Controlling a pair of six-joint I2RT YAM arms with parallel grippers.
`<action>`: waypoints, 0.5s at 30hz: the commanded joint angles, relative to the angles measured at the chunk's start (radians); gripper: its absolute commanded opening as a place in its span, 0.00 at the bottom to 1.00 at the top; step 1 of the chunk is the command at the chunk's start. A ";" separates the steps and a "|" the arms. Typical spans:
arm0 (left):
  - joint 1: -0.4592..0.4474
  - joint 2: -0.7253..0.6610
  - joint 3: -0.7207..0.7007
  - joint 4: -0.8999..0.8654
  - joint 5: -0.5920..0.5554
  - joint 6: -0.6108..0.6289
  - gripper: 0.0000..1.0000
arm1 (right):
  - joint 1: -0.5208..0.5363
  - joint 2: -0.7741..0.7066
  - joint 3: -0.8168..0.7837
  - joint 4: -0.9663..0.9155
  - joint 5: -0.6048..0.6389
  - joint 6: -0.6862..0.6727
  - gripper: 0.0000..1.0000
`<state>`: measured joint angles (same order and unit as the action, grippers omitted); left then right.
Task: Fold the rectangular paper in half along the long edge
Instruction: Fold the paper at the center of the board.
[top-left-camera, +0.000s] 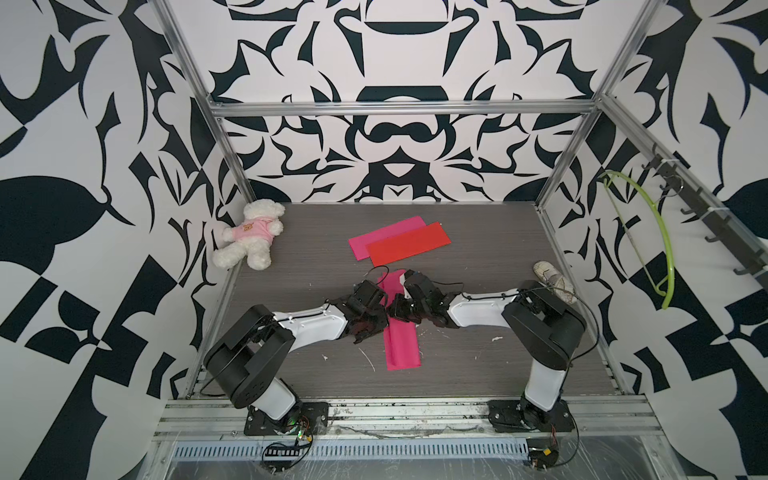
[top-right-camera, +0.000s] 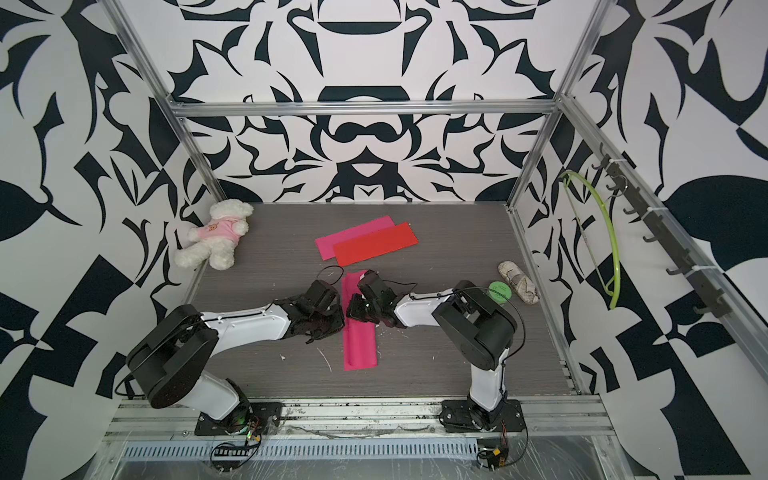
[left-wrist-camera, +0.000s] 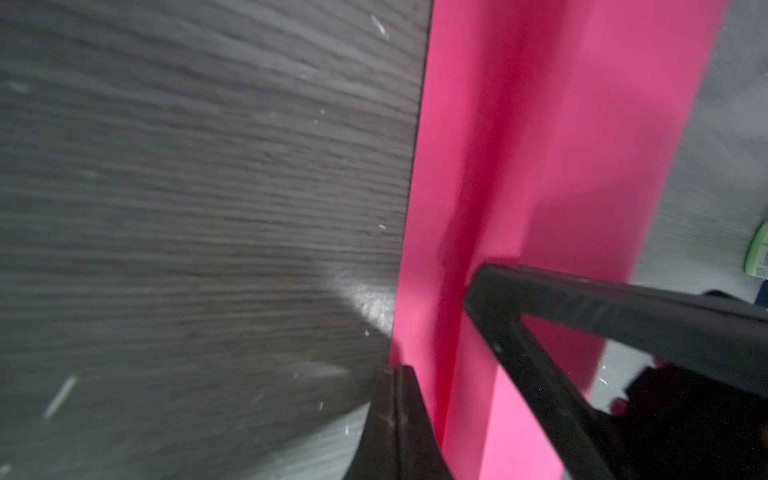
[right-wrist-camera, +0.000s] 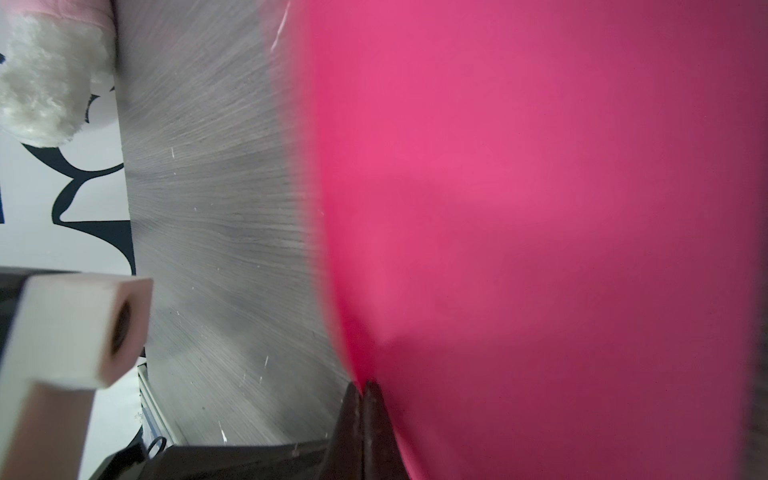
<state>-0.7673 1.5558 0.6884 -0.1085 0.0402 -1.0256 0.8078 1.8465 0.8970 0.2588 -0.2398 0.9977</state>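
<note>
Clamped on blurred pink paper (right-wrist-camera: 540, 208) at right gripper (right-wrist-camera: 362, 388); pressed together at left gripper (left-wrist-camera: 394, 374), cannot tell whether gripping; hidden midway under those 2.

Black-and-white patterned walls (top-left-camera: 395, 62), aluminium frame (top-left-camera: 399, 109), grey woodgrain tabletop (top-left-camera: 478, 249)

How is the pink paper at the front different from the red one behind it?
The front pink paper runs front to back; the red paper lies slanted crosswise. The front pink paper is bent up lengthwise; the red paper lies flat, overlapping another pink sheet. Both are long strips.
</note>
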 joint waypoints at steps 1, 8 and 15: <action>-0.006 0.056 -0.069 -0.152 -0.004 -0.004 0.00 | 0.004 -0.006 0.026 0.048 -0.008 0.032 0.00; -0.006 0.049 -0.067 -0.170 -0.013 -0.002 0.00 | 0.004 -0.003 0.020 0.026 0.011 0.010 0.00; -0.006 0.046 -0.067 -0.174 -0.018 0.001 0.00 | 0.004 0.018 0.037 0.012 -0.041 -0.019 0.00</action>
<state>-0.7670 1.5532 0.6857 -0.1043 0.0418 -1.0283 0.8078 1.8660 0.9058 0.2665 -0.2588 1.0023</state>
